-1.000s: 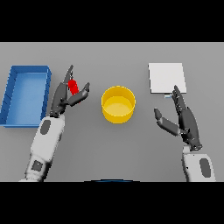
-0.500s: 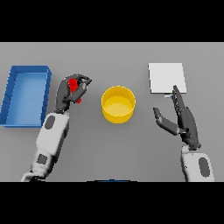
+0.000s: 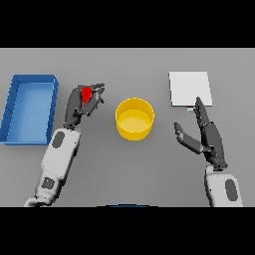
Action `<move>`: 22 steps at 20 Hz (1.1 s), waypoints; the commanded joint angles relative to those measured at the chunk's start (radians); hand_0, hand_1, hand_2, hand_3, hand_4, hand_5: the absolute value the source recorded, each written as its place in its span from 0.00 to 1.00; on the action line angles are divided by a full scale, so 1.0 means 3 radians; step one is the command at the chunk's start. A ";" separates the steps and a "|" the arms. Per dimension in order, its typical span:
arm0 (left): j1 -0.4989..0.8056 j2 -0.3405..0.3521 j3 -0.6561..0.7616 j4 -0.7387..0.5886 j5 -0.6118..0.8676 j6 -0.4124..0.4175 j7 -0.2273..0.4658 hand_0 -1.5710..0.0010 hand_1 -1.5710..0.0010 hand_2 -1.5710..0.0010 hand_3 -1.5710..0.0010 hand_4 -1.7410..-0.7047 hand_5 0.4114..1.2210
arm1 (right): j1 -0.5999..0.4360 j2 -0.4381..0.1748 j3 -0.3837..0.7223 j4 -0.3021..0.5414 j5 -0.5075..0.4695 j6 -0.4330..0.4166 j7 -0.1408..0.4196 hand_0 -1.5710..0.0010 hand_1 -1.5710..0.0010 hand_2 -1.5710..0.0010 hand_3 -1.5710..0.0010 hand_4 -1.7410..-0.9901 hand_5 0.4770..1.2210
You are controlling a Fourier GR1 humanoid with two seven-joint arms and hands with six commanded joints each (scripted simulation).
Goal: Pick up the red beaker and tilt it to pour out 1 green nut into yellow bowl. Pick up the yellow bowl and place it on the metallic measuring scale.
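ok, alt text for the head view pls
The left hand grips the red beaker left of the yellow bowl on the grey table. The open right hand rests below the metallic scale; a blue bin sits far left.

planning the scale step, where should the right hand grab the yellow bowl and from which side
Take the yellow bowl by its rim on the side facing the right hand, coming in from the right. It stands upright with its mouth open, so the fingers can pinch over that wall; the scale also lies on that side.
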 commanded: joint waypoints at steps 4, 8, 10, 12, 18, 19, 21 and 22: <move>-0.0011 0.0058 -0.0046 -0.0306 -0.0054 -0.0045 0.0203 0.01 0.01 0.01 0.02 0.23 0.99 | 0.0002 -0.0005 0.0026 -0.0012 0.0048 -0.0011 -0.0020 1.00 1.00 1.00 1.00 0.59 0.25; -0.0013 0.0189 -0.0321 -0.0666 -0.0346 -0.0069 0.0531 0.00 0.00 0.00 0.01 0.15 0.95 | 0.0017 -0.0015 0.0049 -0.0006 0.0072 0.0009 -0.0066 1.00 1.00 1.00 1.00 0.61 0.25; -0.0031 0.0274 -0.0433 -0.0741 -0.0441 -0.0079 0.0679 0.00 0.00 0.00 0.01 0.12 0.94 | 0.0027 -0.0055 0.0019 0.0006 0.0049 0.0034 -0.0108 1.00 1.00 1.00 1.00 0.62 0.26; -0.0055 0.0355 -0.0490 -0.0758 -0.0476 -0.0106 0.0753 0.00 0.00 0.00 0.01 0.12 0.92 | 0.0083 -0.0031 0.0039 -0.0038 0.0048 0.0029 -0.0090 1.00 1.00 1.00 1.00 0.62 0.27; -0.0302 0.0668 -0.0890 -0.0741 -0.0855 -0.0252 0.1015 0.00 0.00 0.00 0.00 0.05 0.88 | 0.0077 0.0007 0.0062 -0.0064 0.0044 0.0027 0.0003 1.00 1.00 1.00 1.00 0.62 0.28; -0.0369 0.0739 -0.1036 -0.0769 -0.1003 -0.0296 0.1052 0.00 0.00 0.00 0.00 0.04 0.88 | 0.0069 0.0003 0.0057 -0.0077 0.0037 0.0028 0.0003 1.00 1.00 1.00 1.00 0.63 0.28; -0.0512 0.0865 -0.1260 -0.0684 -0.1235 -0.0400 0.1139 0.00 0.00 0.00 0.00 0.03 0.89 | 0.0034 0.0027 0.0069 -0.0029 0.0076 -0.0003 0.0040 1.00 1.00 1.00 1.00 0.61 0.29; -0.0595 0.0916 -0.1382 -0.0672 -0.1347 -0.0475 0.1180 0.00 0.00 0.00 0.00 0.02 0.91 | 0.0030 0.0007 0.0073 -0.0052 0.0096 -0.0005 -0.0013 1.00 1.00 1.00 1.00 0.61 0.29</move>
